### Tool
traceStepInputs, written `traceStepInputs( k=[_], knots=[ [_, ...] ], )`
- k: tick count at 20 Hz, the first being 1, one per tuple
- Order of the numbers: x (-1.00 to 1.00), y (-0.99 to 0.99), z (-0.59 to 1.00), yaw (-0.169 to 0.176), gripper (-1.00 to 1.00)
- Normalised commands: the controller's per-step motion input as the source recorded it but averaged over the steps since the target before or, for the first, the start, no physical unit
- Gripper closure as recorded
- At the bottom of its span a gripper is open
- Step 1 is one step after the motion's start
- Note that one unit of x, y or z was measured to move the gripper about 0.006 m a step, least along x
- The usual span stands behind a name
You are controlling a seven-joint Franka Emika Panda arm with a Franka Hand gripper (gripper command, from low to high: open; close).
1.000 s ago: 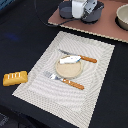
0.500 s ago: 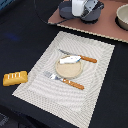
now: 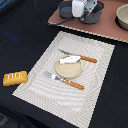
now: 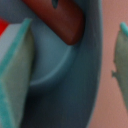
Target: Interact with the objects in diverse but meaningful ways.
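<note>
At the back of the exterior view, my gripper (image 3: 80,9) hangs low over small grey pots (image 3: 95,14) on a pinkish tray (image 3: 107,29). In the wrist view it is open (image 4: 67,65). One teal-edged finger (image 4: 15,75) is inside a grey pot (image 4: 65,100), and the other finger (image 4: 120,55) is outside the pot's wall, over the tray. A red tomato (image 4: 6,27) lies in that pot. A yellow scored bread loaf (image 3: 15,78) lies on the dark table at the exterior view's left. A pale silvery flat piece (image 3: 70,60) rests on a tan plate (image 3: 67,75).
A striped placemat (image 3: 95,95) holds the plate between an orange-handled knife (image 3: 82,57) and fork (image 3: 65,81). A beige bowl (image 3: 122,17) stands on the tray at the exterior view's right edge.
</note>
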Motion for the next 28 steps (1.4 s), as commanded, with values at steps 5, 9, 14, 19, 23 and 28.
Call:
traceStepInputs(
  k=[5, 9, 14, 19, 23, 28],
  knots=[
    [0.3, 0.25, 1.0, -0.044, -1.0],
    [0.31, 0.17, 1.0, -0.055, -1.0],
    [0.33, 0.03, 0.79, -0.036, -1.0],
    [0.12, -0.36, 0.18, -0.002, -1.0],
    [0.13, -0.73, 0.07, 0.0, -1.0],
    [0.0, -0.96, 0.05, -0.001, -1.0]
  ],
)
